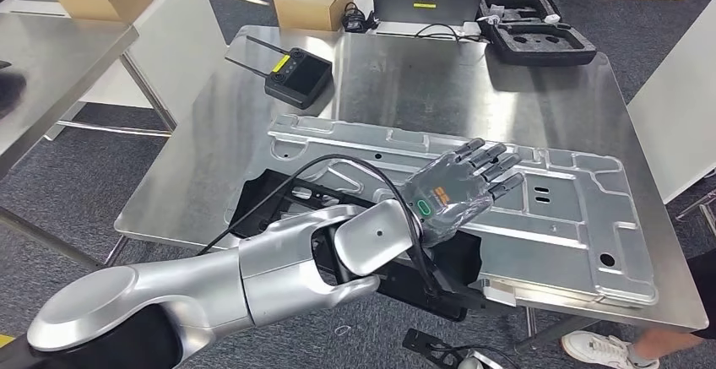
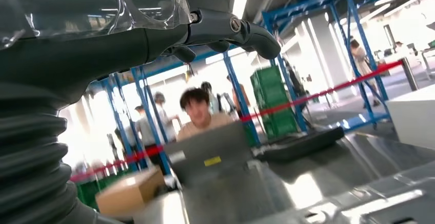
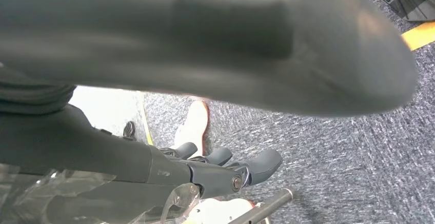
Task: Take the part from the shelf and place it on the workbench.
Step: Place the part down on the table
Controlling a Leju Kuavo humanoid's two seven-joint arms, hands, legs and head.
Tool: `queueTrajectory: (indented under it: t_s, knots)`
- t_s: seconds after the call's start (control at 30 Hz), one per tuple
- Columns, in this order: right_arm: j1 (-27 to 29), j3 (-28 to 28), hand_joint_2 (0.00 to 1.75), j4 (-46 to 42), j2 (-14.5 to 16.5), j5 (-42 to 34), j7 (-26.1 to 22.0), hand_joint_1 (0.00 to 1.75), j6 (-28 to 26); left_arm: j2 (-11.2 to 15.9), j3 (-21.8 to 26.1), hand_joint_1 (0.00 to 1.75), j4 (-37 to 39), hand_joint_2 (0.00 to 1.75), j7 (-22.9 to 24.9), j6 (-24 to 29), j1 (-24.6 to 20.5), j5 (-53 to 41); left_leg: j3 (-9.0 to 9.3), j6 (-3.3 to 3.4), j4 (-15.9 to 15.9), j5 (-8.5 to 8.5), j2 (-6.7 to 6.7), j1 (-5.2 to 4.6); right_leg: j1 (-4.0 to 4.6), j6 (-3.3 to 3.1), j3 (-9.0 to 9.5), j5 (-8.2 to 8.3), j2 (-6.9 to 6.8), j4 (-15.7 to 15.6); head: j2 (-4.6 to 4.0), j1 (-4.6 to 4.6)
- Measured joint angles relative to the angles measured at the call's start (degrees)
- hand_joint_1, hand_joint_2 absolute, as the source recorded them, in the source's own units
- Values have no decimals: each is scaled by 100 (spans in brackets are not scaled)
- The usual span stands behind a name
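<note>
My left hand [image 1: 452, 190] hovered flat, fingers [image 1: 492, 163] spread and holding nothing, over the large stamped silver metal panel [image 1: 540, 217], which lay on the steel counter [image 1: 405, 82]. My right hand [image 3: 225, 170] hung toward the floor, fingers loosely apart. Risk: the panel's near edge lay close to the counter's edge; a nudge could push it over. Black handheld controller [image 1: 297, 76] sat well beyond.

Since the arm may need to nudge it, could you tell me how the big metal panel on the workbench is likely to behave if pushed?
The metal panel looks stamped and ribbed, so probably stiff. Lying flat on the shiny workbench, it would likely slide, not tip. Its near edge seems close to the bench's edge, so a push toward the robot might drop it. The left hand hovers over it with fingers spread.
</note>
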Motion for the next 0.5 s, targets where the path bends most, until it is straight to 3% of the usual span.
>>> queueTrajectory:
  t_s: [0.07,0.13,0.2,0.27,0.37,0.4,0.43,0.47,0.5]
  knots:
    - [21,-2,0,0,21,-68,-1,0,-70,-2,131,0,-33,0,-21,-24,10,959,399,108,-846,314,1,-39,6,17,-3,3,1,-3,0,1]
    - [77,-8,0,0,34,-159,-9,0,-179,-1,367,0,-61,0,-145,-157,40,2634,530,179,-1159,387,4,-90,-5,74,-12,9,-11,-12,0,-1]
    - [166,-15,0,0,21,-235,-28,0,-272,3,603,0,-97,0,-277,-463,70,4313,546,199,-1205,432,10,-87,-14,149,-7,5,-22,-22,0,-4]
    - [253,-32,0,0,-10,-292,-53,0,-335,-6,841,0,-185,0,-319,-849,87,5336,594,224,-1280,517,16,-48,-2,195,-76,-170,-24,166,0,7]
    - [353,-64,0,2,-71,-345,-87,0,-395,-17,1227,0,-411,0,-234,-1314,169,5887,603,245,-1304,560,21,-44,11,228,-506,-771,-24,1238,0,37]
    - [382,-77,0,2,-91,-347,-92,0,-401,-15,1363,0,-508,0,-177,-1442,228,5947,597,246,-1299,560,21,-49,12,238,-626,-884,-25,1550,0,43]
    - [407,-93,0,2,-114,-350,-93,0,-404,-13,1508,0,-620,0,-112,-1564,294,6002,587,246,-1289,560,20,-50,12,247,-651,-887,-25,1655,0,43]
    - [427,-115,0,2,-137,-361,-96,0,-410,-9,1669,0,-764,0,-40,-1686,358,6078,574,245,-1270,559,17,-47,8,253,-552,-779,-26,1505,0,44]
    - [440,-138,0,2,-161,-373,-101,0,-420,-4,1835,0,-928,0,51,-1812,416,6187,559,239,-1240,555,13,-41,1,259,-351,-599,-28,1149,0,44]
